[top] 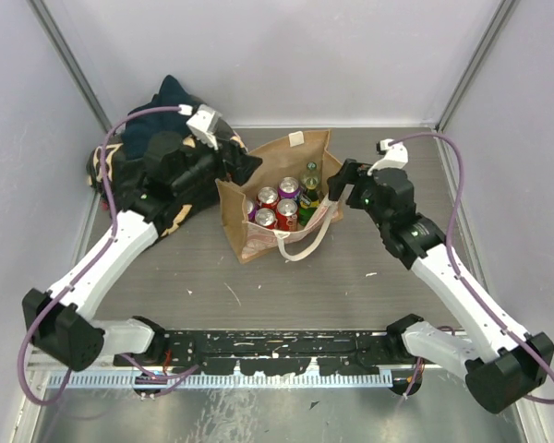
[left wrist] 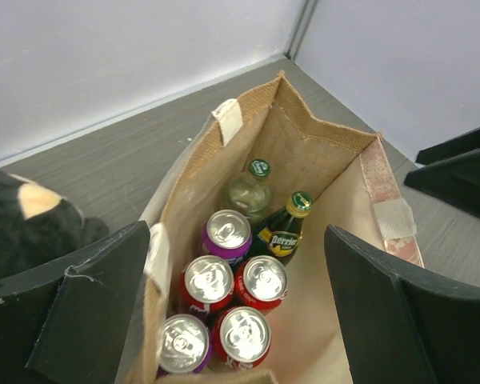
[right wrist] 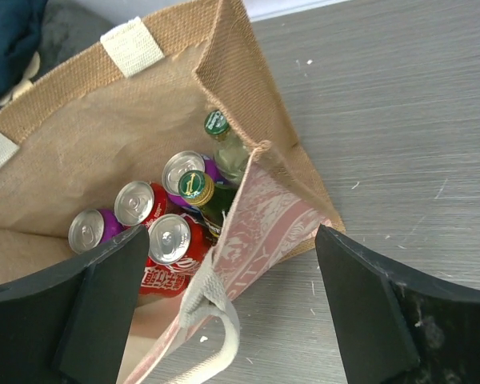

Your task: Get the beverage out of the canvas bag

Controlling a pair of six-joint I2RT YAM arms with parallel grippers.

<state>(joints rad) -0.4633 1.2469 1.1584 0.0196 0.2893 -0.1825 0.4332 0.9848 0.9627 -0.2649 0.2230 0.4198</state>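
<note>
Green Perrier bottle (left wrist: 283,235) in canvas bag (left wrist: 314,150)

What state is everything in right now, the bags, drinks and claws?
canvas bag: upright, mouth open
five cans: upright inside the bag, tops sealed
two bottles: inside the bag, capped
left gripper: open, above the bag
right gripper: open, beside the bag
black bag: slumped
</note>
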